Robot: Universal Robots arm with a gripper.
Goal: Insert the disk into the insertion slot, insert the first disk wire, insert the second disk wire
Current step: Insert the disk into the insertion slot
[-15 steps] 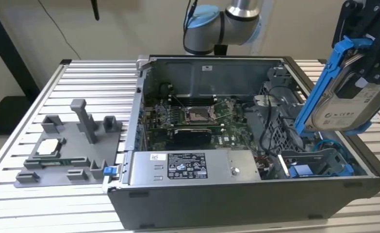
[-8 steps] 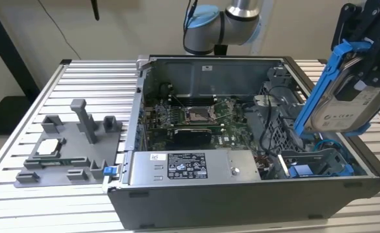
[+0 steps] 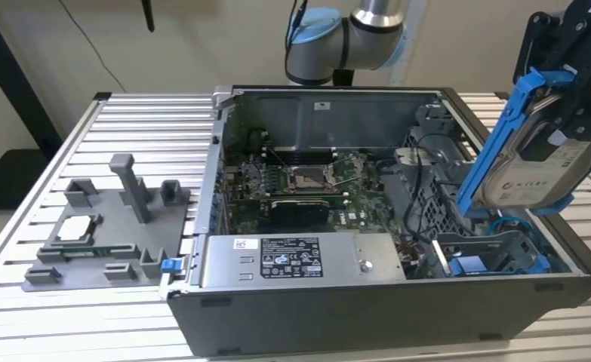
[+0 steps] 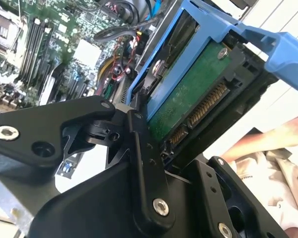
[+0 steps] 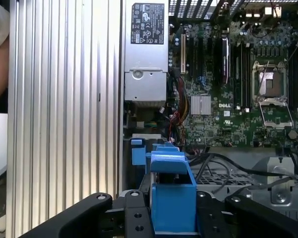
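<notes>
The gripper is closed on the upper end of the disk. The disk hangs over the case at the exterior view's right, just above the slot. Its long axis is steeply tilted, with the lower end pointing down toward the slot. The connector edge is at the gripped end.

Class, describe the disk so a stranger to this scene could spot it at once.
Find the open grey computer case. Above its end at the exterior view's right, the gripper holds the disk tilted in the air. Unlike the smaller blue piece inside the case, it is a silver, white-labelled slab in a blue frame.
</notes>
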